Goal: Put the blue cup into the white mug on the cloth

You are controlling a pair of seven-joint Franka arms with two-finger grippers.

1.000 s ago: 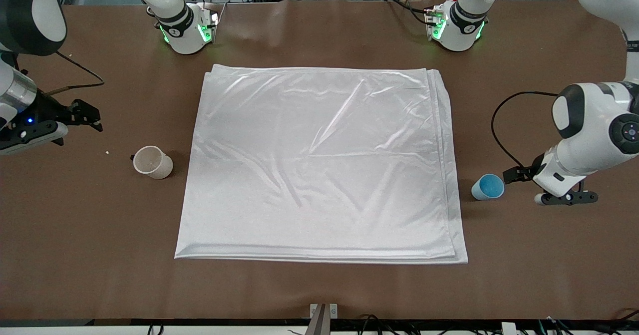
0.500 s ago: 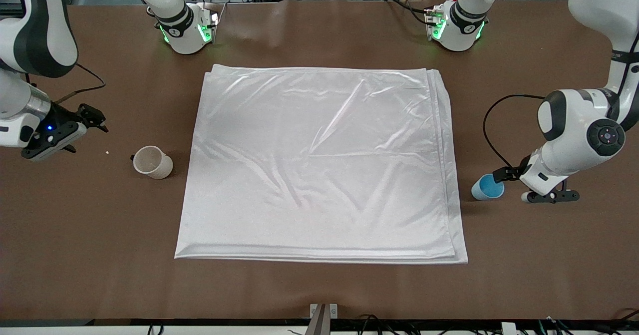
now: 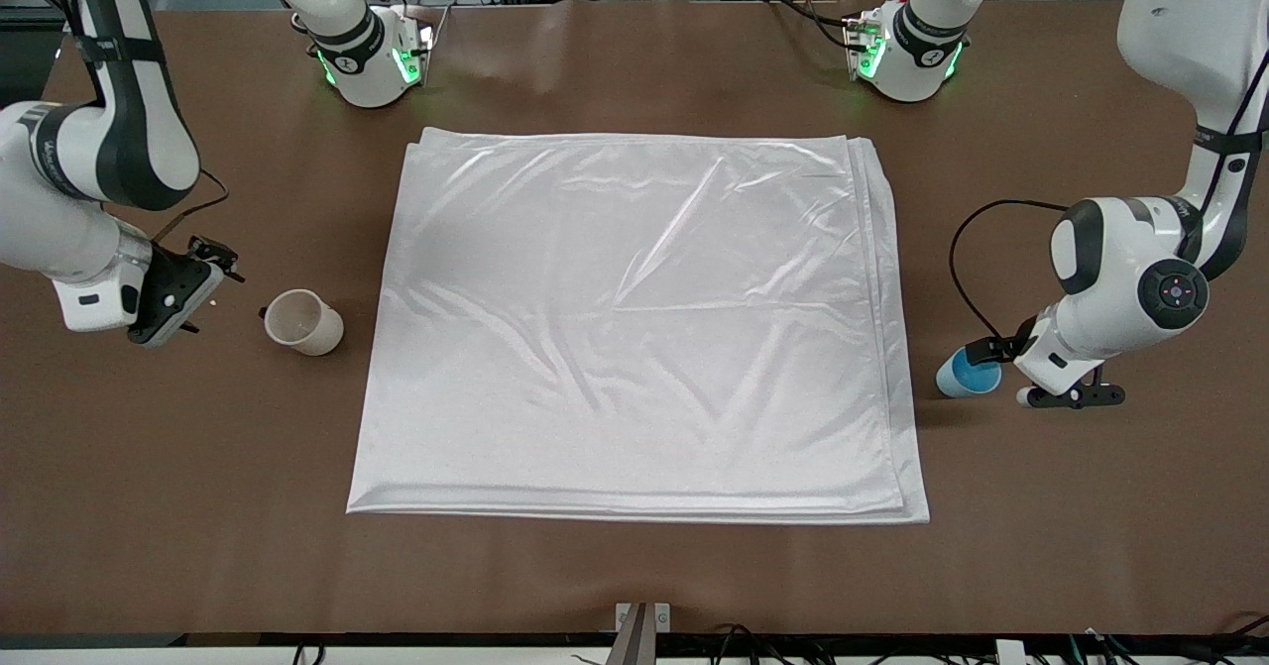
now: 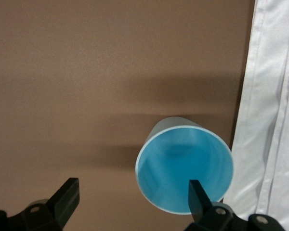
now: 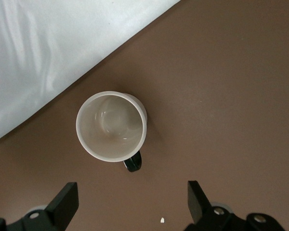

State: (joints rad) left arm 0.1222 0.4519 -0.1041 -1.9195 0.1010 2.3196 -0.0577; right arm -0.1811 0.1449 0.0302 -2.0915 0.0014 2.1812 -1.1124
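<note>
One blue cup (image 3: 966, 376), one white mug (image 3: 302, 322) and one folded, glossy cloth (image 3: 634, 323) are sitting on the brown table (image 3: 634, 576). The handleless, tapered cup is standing upright just beside the cloth's edge at the left arm's end, with the left gripper (image 3: 1031, 376) hovering over it, fingers wide. The right gripper (image 3: 203, 283), fingers wide, is hanging near the dark-handled mug, off the cloth at the right arm's end.

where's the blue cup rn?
The blue cup stands upright on the bare table just off the cloth edge at the left arm's end, under the open left gripper.
</note>
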